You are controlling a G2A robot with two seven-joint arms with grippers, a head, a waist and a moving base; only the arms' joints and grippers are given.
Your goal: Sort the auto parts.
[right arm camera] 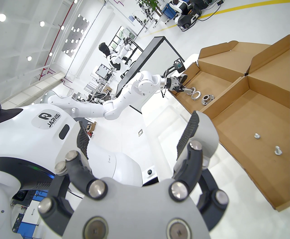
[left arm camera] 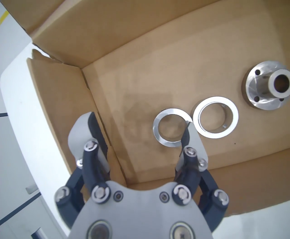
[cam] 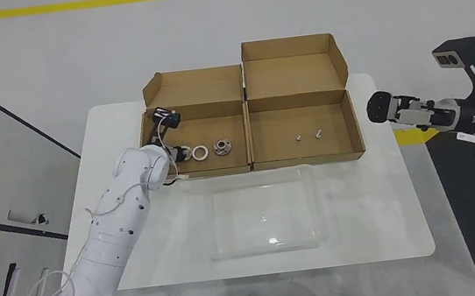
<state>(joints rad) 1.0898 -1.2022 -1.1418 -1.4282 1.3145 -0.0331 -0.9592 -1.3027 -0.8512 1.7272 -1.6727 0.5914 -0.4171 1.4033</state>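
Fingers (left arm camera: pixel 81 133) of L gripper (left arm camera: pixel 138 122) wide apart, empty; best centre on small ring (left arm camera: pixel 155 130), avoiding big ring (left arm camera: pixel 233 117) at its 3 o'clock.

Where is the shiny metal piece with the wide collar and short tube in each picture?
Top view: the flanged hub sits in the left-hand box, right of the larger ring.
Left wrist view: the hub is on the box floor, next to that ring.
Right wrist view: the hub is in the farther box, beside that ring.
Shared landmark: the larger ring.
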